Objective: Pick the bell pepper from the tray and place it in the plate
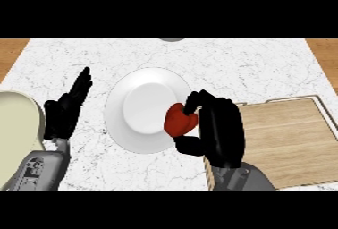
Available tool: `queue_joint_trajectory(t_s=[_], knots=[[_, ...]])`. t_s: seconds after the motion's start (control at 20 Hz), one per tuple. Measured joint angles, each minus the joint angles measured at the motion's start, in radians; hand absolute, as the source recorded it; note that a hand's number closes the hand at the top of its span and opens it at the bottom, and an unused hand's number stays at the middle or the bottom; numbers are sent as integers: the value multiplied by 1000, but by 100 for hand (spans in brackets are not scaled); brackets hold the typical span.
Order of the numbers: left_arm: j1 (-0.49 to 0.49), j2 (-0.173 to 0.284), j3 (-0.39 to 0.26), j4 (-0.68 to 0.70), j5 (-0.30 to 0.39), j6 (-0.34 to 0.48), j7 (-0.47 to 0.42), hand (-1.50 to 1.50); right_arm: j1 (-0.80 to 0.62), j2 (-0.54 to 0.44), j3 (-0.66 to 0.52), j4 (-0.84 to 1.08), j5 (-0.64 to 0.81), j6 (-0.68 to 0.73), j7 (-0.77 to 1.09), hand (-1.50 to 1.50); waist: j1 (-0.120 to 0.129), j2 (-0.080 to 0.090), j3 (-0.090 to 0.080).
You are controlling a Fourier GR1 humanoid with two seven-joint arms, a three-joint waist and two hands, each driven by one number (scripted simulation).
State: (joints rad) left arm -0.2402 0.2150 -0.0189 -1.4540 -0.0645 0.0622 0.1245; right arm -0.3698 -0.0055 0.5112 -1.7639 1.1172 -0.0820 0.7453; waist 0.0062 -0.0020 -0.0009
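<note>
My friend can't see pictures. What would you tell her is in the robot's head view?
The robot's right hand holds a red bell pepper over the right edge of a white plate on a marble counter. The wooden tray lies at the right, and the left hand rests open at the left, beside the plate.

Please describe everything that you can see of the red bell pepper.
The bell pepper is red, smooth and rounded, with lobes. No stem shows. The right hand is curled round it, with fingers above and the thumb below, hiding part of its upper right side. It sits over the right rim of the white plate, to the left of the wooden tray. Whether it touches the plate cannot be told.
</note>
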Motion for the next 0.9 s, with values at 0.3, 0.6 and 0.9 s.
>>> queue_joint_trajectory(t_s=[0.3,0.6,0.9], knots=[[-21,-8,10,41,-2,-15,-29,0,-225,4,63,257,-145,-141,89,150,12,5,0],[-31,-27,-4,40,-17,-11,-23,0,-424,5,105,565,-245,-194,120,150,28,9,0],[-61,-37,-12,53,-20,-22,-21,0,-508,5,170,797,-408,-306,135,-150,54,16,1]])
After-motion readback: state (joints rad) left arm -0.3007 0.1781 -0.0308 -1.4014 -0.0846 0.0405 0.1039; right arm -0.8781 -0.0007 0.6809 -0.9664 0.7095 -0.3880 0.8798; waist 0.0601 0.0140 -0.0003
